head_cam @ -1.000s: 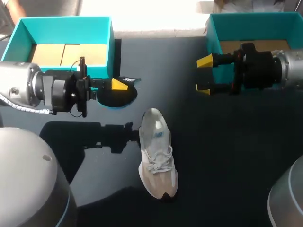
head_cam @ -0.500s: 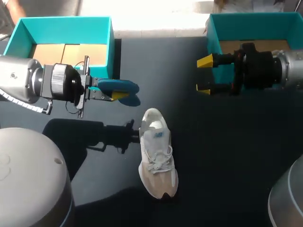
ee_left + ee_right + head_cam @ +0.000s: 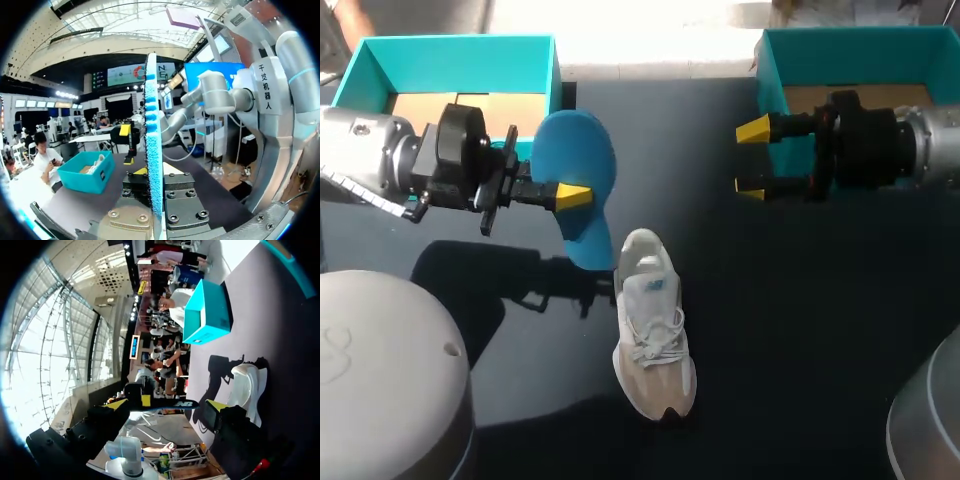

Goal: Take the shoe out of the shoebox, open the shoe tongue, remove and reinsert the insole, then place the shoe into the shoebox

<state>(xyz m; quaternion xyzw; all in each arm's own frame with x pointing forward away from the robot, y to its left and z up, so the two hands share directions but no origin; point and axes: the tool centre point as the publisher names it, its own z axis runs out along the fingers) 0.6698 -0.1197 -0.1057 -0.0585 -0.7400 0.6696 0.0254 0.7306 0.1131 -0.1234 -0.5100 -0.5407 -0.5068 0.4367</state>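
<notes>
Insole (image 3: 576, 150) flipped broad side up
Left pincer (image 3: 570, 196), clamped on it, rolled it round beside the shoe (image 3: 653, 325), so reinsertion looked next; right pincer (image 3: 752, 158) stayed open and empty.

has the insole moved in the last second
Yes. The insole, held in the left tool, has turned to show its broad blue face, one end now nearer the shoe.

Dark, matte table (image 3: 800, 330), plain and unpatterned, filling the head view side to side. Washed-out white glare (image 3: 650, 30) along the table's far edge. Hard-edged black shadow (image 3: 470, 275) on the table's left half, toward its near edge; even dark tone across the table's right half.
</notes>
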